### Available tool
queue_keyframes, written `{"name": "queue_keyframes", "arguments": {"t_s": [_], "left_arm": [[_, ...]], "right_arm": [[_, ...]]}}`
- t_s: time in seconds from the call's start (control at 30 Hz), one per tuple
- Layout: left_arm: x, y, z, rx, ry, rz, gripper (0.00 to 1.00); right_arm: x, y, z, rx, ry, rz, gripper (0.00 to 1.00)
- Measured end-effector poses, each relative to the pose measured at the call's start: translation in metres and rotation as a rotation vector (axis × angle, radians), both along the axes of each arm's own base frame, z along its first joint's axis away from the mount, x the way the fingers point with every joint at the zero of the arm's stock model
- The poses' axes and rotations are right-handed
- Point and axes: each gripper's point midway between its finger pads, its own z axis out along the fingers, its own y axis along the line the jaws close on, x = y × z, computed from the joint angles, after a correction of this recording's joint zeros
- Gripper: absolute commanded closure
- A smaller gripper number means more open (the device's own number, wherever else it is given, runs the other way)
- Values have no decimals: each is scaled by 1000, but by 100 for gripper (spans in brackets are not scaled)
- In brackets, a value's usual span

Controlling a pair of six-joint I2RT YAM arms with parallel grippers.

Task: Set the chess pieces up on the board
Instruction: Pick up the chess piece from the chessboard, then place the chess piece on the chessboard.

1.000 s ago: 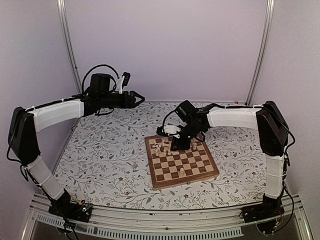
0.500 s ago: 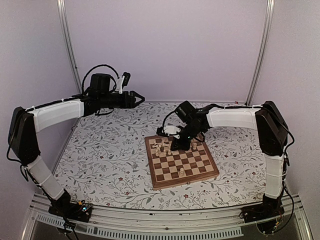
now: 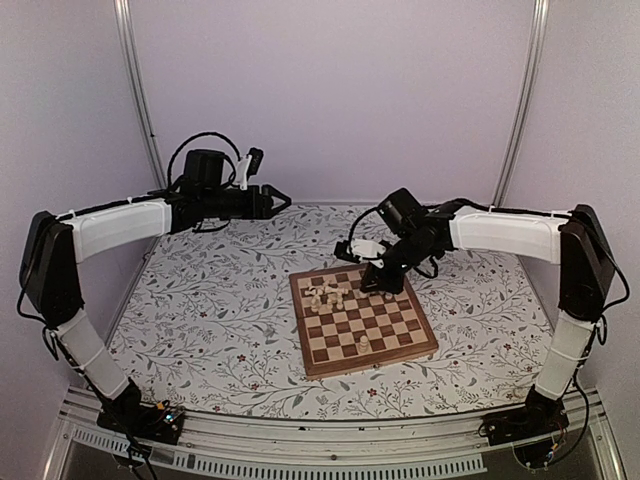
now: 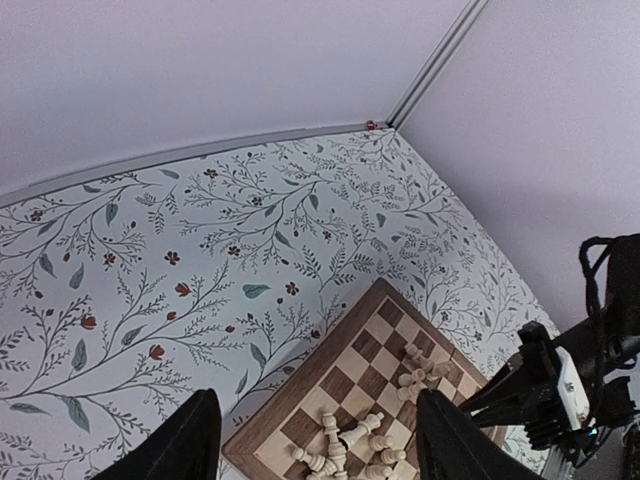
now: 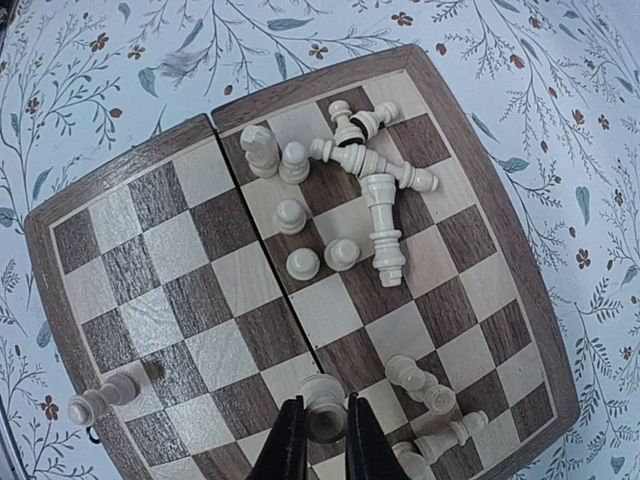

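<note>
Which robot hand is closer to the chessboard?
Right. The right gripper is over the board's far right side, pinching a piece; the left gripper hangs open off it, toward the far left.

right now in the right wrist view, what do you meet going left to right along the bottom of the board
lone piece → right hand, shut on the held piece → heap of toppled pieces

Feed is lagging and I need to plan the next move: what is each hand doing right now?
Left hand: open, holding nothing.
Right hand: closed on a chess piece.
</note>
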Motion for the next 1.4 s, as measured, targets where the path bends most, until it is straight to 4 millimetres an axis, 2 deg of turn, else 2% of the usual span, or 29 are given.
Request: {"name": "queue_keyframes", "arguments": {"t_s": [0.17,0.27,0.4,0.73,0.97,1.17,1.4], "left_arm": [[0,-3,-12,14,25,-6,31],[-1,-4,-13,21,25,-8,31],[0,-4,-11,28,14,-8,31],[2,-4,-18,45,30,-7,31],[3,-5,-28,56,52,-7,31],[4,-5,-27,56,49,-8,31],[3,-5,-27,57,50,-9,31]], "right_arm": [[-23,-21,-3,-11,12,4,95],[-42,-42,-8,-30,29,2,95],[-59,-71,-5,-24,23,-18,95],[-76,-116,-15,-27,31,-87,94],[-84,-124,-26,-39,52,-93,93],[-80,-120,-26,-22,40,-90,93],[-78,-118,-38,-35,60,-89,92]]}}
